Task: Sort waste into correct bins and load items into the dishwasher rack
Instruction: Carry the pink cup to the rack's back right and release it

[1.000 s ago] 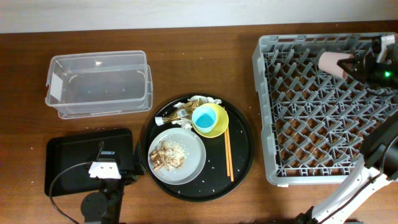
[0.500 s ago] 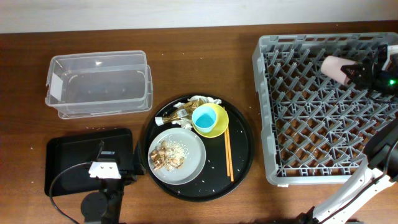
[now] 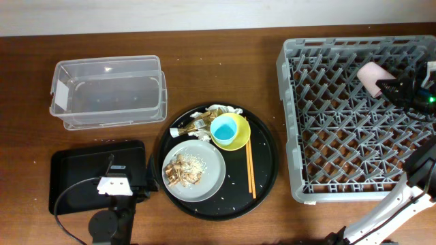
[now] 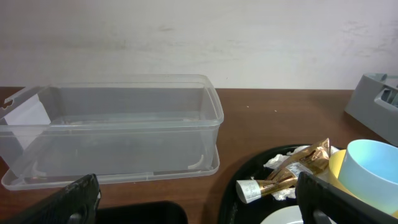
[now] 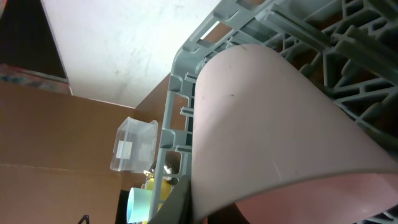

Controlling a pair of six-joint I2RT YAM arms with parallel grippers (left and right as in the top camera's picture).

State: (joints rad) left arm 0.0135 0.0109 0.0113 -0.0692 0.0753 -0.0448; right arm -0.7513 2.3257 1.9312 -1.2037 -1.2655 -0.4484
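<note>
Pink cup [image 3: 371, 73] lies tilted in the dishwasher rack [image 3: 340, 43], right gripper [image 3: 390, 86] pinching its rim for placing; left gripper [image 4: 199, 204] gapes.

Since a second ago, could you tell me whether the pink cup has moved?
Yes. The pink cup has shifted slightly toward the near side of the rack.

Top-down overhead, close wrists, shared rack [image 3: 340, 43]

The pink cup [image 5: 267, 124] runs off the right wrist view's edges.
</note>
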